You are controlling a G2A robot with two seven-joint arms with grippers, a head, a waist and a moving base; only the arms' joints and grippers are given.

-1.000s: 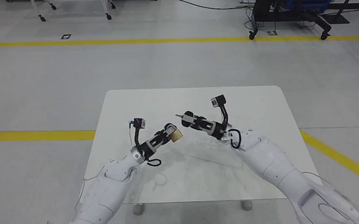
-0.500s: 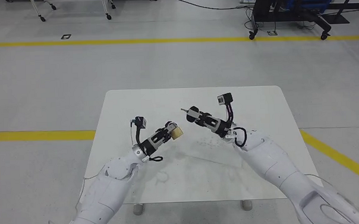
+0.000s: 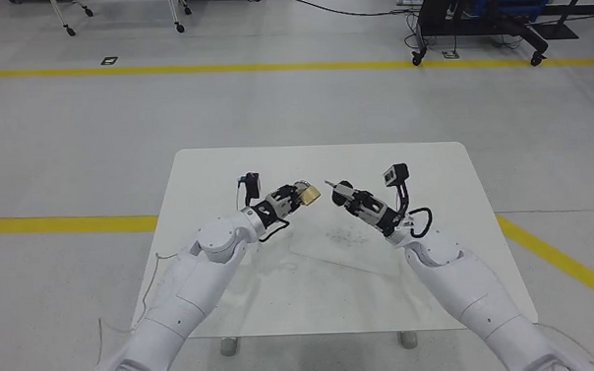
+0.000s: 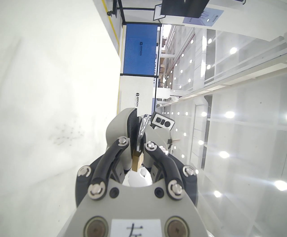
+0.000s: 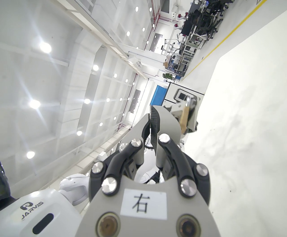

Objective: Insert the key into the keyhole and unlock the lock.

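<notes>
Over the middle of the white table point(image 3: 218, 173) my left gripper point(image 3: 298, 197) is shut on a brass padlock point(image 3: 309, 193). In the left wrist view the padlock point(image 4: 137, 162) sits between the pads, its silver shackle pointing away from the wrist. Just to its right, my right gripper point(image 3: 344, 193) is shut on the key point(image 3: 329, 184), whose thin silver tip points at the padlock from a short gap. In the right wrist view my right gripper point(image 5: 153, 122) has its pads pressed together, hiding the key, with the padlock point(image 5: 184, 115) a little beyond.
Both arms hang above the table's middle. The tabletop has faint dark scuffs point(image 3: 343, 235) near its centre. Yellow floor lines point(image 3: 72, 225) run beside the table, and a black equipment cart point(image 3: 478, 17) stands far back right.
Both grippers have shifted right, the left one also toward the table's far side. The padlock moved from the left-centre to the middle, and the key backed away to the right, still facing it.
</notes>
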